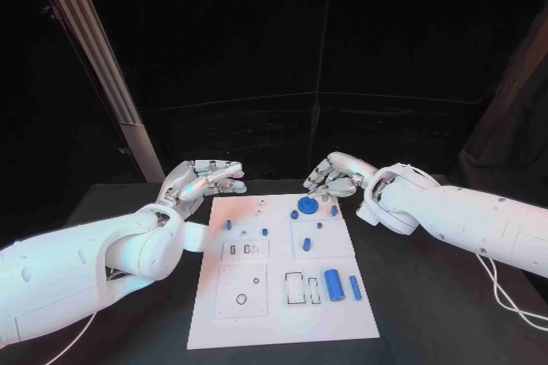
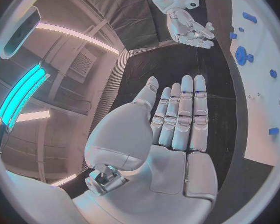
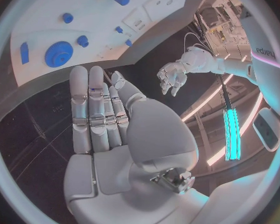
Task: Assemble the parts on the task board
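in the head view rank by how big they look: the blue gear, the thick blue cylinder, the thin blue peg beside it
1. thick blue cylinder
2. blue gear, though it lies farther from the camera
3. thin blue peg

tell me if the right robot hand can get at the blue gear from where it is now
Probably yes. The right robot hand is closing but holds nothing, hovering at the board's far edge, just beyond the gear. Nothing lies between them, and the left robot hand is off to the other side.
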Robot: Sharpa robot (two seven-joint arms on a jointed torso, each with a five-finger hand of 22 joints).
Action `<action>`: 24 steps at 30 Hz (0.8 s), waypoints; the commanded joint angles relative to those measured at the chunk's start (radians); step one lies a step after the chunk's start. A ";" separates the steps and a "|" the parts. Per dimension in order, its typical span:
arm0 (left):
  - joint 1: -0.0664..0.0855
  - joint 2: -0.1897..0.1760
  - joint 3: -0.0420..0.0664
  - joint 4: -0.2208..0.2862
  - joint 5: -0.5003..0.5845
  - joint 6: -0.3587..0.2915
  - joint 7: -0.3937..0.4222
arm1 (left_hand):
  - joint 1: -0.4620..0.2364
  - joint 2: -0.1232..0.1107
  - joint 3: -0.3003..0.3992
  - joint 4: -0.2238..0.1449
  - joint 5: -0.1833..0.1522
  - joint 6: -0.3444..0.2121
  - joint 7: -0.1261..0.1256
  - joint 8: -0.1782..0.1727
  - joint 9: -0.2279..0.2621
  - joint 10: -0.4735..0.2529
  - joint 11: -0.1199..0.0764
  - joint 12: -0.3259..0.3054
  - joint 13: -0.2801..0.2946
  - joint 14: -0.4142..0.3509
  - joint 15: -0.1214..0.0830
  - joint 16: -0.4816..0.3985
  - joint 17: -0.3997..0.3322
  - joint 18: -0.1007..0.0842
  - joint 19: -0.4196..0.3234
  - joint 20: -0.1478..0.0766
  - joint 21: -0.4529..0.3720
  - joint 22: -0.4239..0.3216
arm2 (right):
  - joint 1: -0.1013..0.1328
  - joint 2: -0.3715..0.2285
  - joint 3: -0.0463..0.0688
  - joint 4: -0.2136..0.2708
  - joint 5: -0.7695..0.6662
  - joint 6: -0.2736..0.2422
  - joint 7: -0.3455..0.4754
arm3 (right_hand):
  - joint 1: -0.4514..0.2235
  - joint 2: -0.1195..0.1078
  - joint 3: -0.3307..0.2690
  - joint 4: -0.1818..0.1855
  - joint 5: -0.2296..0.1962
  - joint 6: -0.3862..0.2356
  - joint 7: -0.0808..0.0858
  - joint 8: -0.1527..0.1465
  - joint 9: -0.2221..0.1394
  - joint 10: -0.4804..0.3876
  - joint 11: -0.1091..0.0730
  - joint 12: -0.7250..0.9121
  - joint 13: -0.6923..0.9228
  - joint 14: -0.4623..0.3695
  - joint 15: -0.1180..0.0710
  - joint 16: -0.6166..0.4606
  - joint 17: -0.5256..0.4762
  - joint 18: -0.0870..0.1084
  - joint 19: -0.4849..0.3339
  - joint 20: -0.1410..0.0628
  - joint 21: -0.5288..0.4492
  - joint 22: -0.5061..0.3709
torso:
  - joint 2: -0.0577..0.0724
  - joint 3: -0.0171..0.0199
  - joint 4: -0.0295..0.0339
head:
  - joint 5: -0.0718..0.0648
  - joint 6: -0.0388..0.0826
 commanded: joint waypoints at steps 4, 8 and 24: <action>0.001 -0.003 -0.003 0.021 -0.018 0.038 -0.020 | -0.003 -0.008 -0.002 -0.004 0.003 0.004 0.003 -0.004 -0.001 0.003 0.003 -0.007 -0.001 0.000 0.005 -0.008 0.002 0.002 -0.007 0.001 -0.001 -0.002 | 0.014 0.027 0.001 0.000 -0.347 0.048 -0.161 | -0.051 -0.033 0.046 -0.002 0.014 0.023 -0.012 -0.019 0.002 0.062 -0.025 -0.004 0.007 0.060 -0.023 0.189 0.139 -0.080 0.154 -0.025 0.392 0.520 | 0.036 -0.0029 0.0046 | 0.001 0.007; 0.001 -0.004 -0.006 0.025 -0.018 0.045 -0.024 | -0.003 -0.008 -0.003 -0.004 0.003 0.004 0.003 -0.005 -0.001 0.004 0.003 -0.008 -0.001 -0.001 0.005 -0.009 0.002 0.002 -0.007 0.001 -0.001 -0.002 | 0.017 0.044 0.001 0.000 -0.422 0.051 -0.199 | -0.079 -0.051 0.088 -0.001 0.039 0.025 -0.015 -0.020 0.003 0.058 -0.019 -0.002 0.007 0.047 -0.023 0.400 0.240 -0.112 0.214 -0.020 0.521 0.720 | 0.045 -0.0036 0.0063 | 0.001 0.009; 0.001 -0.013 -0.014 0.042 -0.021 0.060 -0.039 | -0.007 -0.009 -0.005 -0.005 0.002 0.004 0.003 -0.007 -0.001 0.004 0.003 -0.010 -0.001 -0.003 0.006 -0.012 0.003 0.002 -0.010 0.002 -0.002 -0.003 | 0.023 0.093 0.002 -0.004 -0.503 0.113 -0.236 | -0.103 -0.084 0.170 0.001 0.071 0.002 0.004 -0.022 0.001 -0.055 0.006 -0.006 0.001 0.028 0.005 0.711 0.470 -0.135 0.263 0.002 0.606 0.866 | 0.075 -0.0079 0.0170 | -0.005 0.014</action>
